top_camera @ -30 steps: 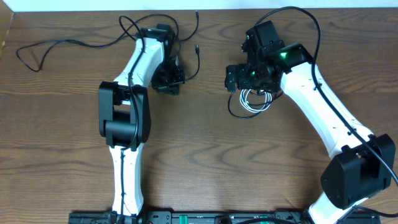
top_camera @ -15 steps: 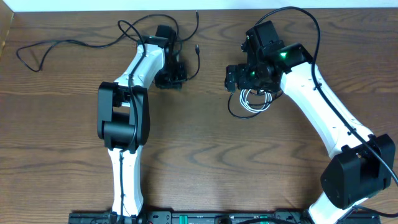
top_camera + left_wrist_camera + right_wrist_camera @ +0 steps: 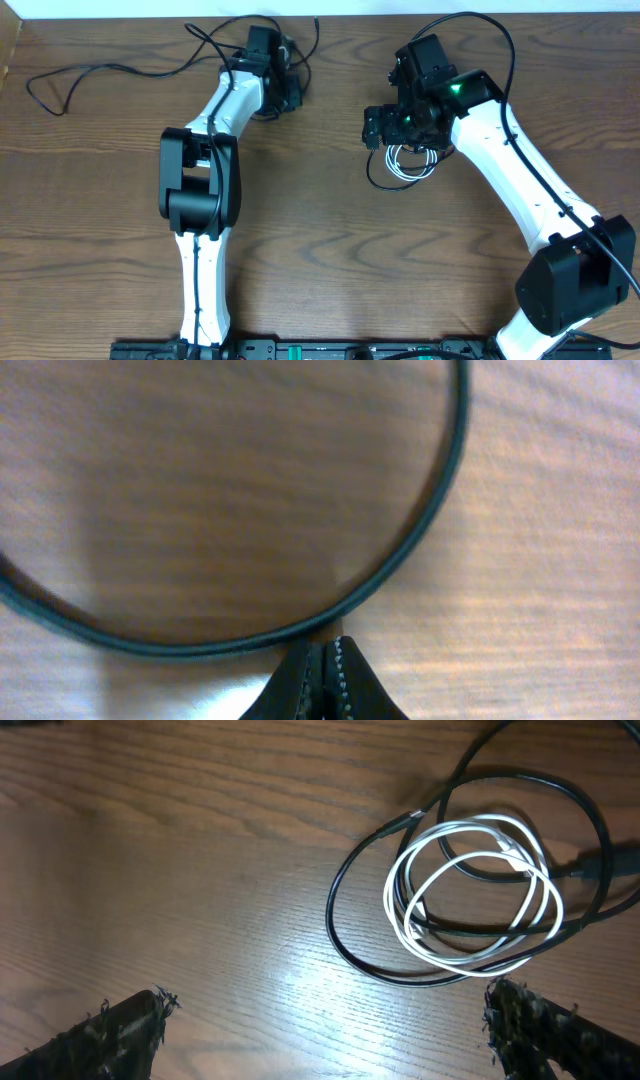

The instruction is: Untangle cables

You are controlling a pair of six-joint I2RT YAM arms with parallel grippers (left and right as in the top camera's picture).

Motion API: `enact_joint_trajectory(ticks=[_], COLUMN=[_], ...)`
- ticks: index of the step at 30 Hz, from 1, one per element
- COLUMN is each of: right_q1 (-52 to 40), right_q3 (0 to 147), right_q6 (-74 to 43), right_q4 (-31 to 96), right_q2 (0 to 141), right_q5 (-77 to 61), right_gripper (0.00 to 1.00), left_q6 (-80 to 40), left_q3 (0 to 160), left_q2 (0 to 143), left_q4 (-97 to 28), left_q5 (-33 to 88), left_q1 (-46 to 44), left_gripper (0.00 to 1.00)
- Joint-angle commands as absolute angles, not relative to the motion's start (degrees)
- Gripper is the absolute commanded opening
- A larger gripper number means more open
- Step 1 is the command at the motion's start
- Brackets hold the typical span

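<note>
At eleven o'clock, left tool (image 3: 322,648) clenches a thin black cord (image 3: 180,649), seemingly freed; at one o'clock, white coiled cord (image 3: 470,820) and second black cord (image 3: 331,915) lie interlooped below released right tool (image 3: 328,995).

A black cable (image 3: 100,66) trailed along the far-left tabletop (image 3: 90,250). A white cable (image 3: 405,160) lay coiled inside a black loop (image 3: 370,176) under the right arm (image 3: 500,160).
</note>
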State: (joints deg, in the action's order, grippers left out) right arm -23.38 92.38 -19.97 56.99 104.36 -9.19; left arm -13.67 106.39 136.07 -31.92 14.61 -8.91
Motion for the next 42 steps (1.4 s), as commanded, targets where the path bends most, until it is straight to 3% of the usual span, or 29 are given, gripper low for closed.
enact_joint_trajectory(ticks=[1,4,9,10,12,19,21,22,27,30,34,42], right_q1=[-23.57,-23.57,-23.57,-23.57,-23.59,-23.73,-23.73,-23.73,-23.7,-23.62,-22.79,-20.01], right_q3=[91.98,91.98,91.98,91.98,91.98,91.98,91.98,91.98,91.98,91.98,91.96,90.54], right_q6=[-20.05,-20.05,-20.05,-20.05,-20.05,-20.05,-20.05,-20.1,-20.12,-21.08,-24.27,-24.18], right_q4=[57.08,57.06,56.62,56.53,56.6,57.45,57.6,57.58,57.34,57.1,58.17,61.43], right_q2=[104.71,104.71,104.71,104.71,104.71,104.71,104.71,104.71,104.71,104.81,104.9,104.92], right_q5=[-8.93,-8.93,-8.91,-8.91,-8.93,-8.93,-8.93,-8.95,-7.57,-1.3,4.21,4.47], right_gripper=[0.99,0.99,0.99,0.99,0.99,0.99,0.99,0.99,0.99,0.99,0.99,0.99], left_q6=[-12.73,-12.73,-12.71,-12.69,-12.49,-12.51,-12.56,-12.58,-12.56,-11.97,-0.67,3.05], left_q3=[110.3,116.71,120.73,120.73,120.73,119.07,118.17,118.17,118.19,118.04,117.93,117.93], left_q2=[140.31,138.74,131.81,130.96,127.83,125.71,126.43,126.78,126.76,126.78,126.76,123.92], left_q4=[-33.47,-37.34,-40.14,-40.23,-40.75,-41.76,-42.96,-44.77,-55.05,-59.79,-64.49,-74.56], left_q5=[10.9,11.09,11.05,11.03,10.11,-11.57,-11.79,-10.94,-0.58,12.36,31.18,32.38], left_q1=[-5.45,-3.79,-2.24,-2.07,-0.93,9.34,13.26,15.07,19.92,21.15,19.29,9.23], left_gripper=[0.08,0.15,0.52,0.54,0.55,0.6,0.68,0.74,0.77,0.77,0.76,0.77])
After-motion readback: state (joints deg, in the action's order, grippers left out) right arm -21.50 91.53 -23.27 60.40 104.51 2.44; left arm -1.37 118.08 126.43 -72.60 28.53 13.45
